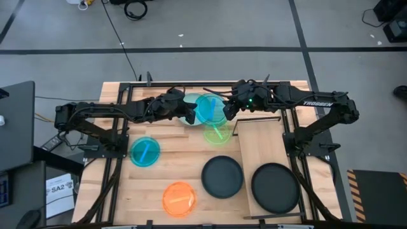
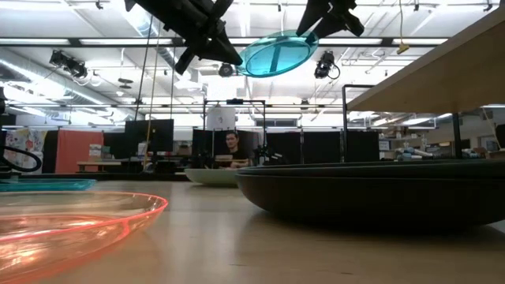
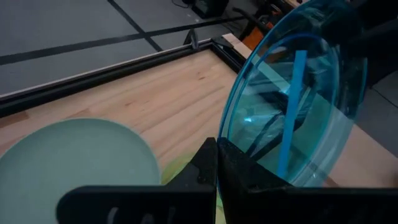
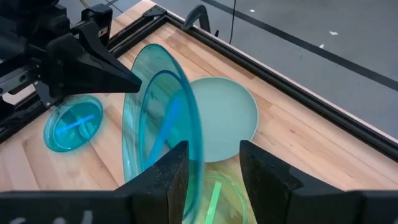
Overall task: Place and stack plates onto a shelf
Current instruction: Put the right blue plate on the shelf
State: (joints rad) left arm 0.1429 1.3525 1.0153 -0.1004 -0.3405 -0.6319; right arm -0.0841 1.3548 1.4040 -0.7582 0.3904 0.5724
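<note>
Cyan plate airborne, near level, left tool clamped on its rim, right tool open around opposite edge

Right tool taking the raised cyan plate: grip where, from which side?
The free rim opposite the left tool, which pinches the raised translucent cyan round plate at one edge. It hangs near level, so the open right tool can likely straddle that thin rim from its own side.
</note>
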